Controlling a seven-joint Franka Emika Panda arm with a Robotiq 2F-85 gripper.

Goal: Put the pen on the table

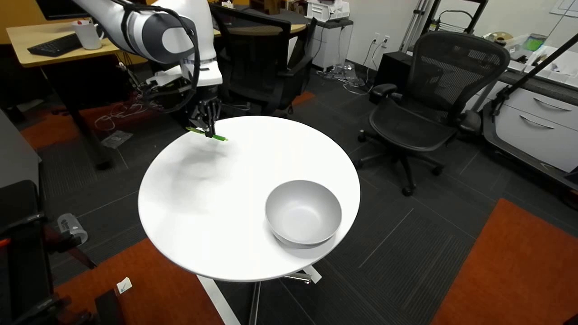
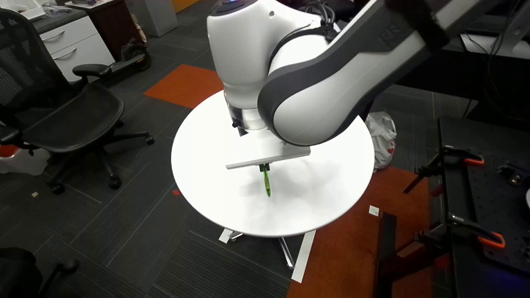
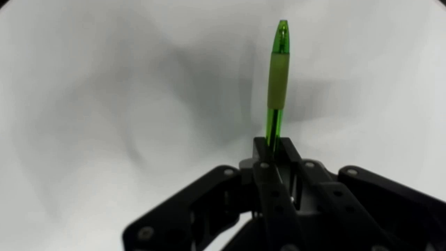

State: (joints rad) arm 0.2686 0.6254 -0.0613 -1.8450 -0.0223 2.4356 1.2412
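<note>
clenched at the jaws, grasping the green pen (image 3: pixel 278 80) by the barrel just behind its olive sleeve. visible at the bottom of the wrist view, right of centre: black gripper (image 3: pixel 273 148), with the tapered pen tip pointed at the top of the frame. raised over the round white table (image 1: pixel 216 225), apart from its top, with blurred grey shadows (image 3: pixel 212 90) falling beside the pen in the wrist view. seen at upper left of centre in an exterior view, sticking out on either side of the fingertips and sloping slightly down toward the right. seen again just below the middle of the frame in an exterior view, pointing toward the bottom edge, below the white and grey arm (image 2: pixel 310 78) spanning from the upper right. resting upright on the table, below and right of the frame's centre in an exterior view, well apart from the pen: plain grey bowl (image 1: pixel 303 212). standing on the dark floor (image 1: pixel 429 253) at upper right: black mesh chair (image 1: pixel 447 85). placed at top centre, beyond the table: another dark chair (image 1: pixel 253 58). set at upper left: wooden desk (image 1: pixel 20 36), bearing a mug (image 1: pixel 88 35) and a black keyboard (image 1: pixel 55 45). tipped over on the floor at lower left: see-through cup (image 1: pixel 72 228). lying just beside the table, right of centre in an exterior view: crumpled plastic bag (image 2: pixel 381 138).
</note>
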